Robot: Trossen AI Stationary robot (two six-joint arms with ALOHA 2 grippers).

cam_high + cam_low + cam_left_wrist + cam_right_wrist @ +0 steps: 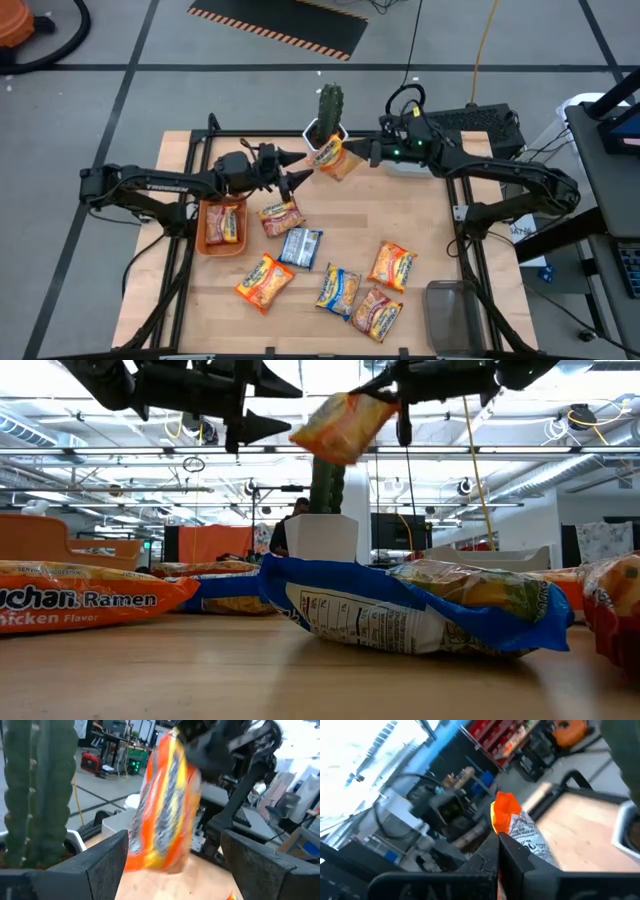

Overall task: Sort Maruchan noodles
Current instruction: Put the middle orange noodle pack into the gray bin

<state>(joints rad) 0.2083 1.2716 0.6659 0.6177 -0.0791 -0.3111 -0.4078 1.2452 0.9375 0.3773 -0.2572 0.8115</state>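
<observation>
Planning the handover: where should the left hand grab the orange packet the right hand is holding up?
The orange packet hangs in the air from the right hand, pinched at one edge. The left hand, open, should probably close on the free opposite edge, coming from its own side: that end faces it unobstructed.

The pale wooden bench point(430, 215) carries six glossy flat ramen packets point(265, 282) scattered across its middle and near edge, an orange plastic bin point(223, 228) by its left edge, a clear bin point(450, 315) at its near right corner, and a white-potted green cactus point(329, 110) at its far edge.
</observation>
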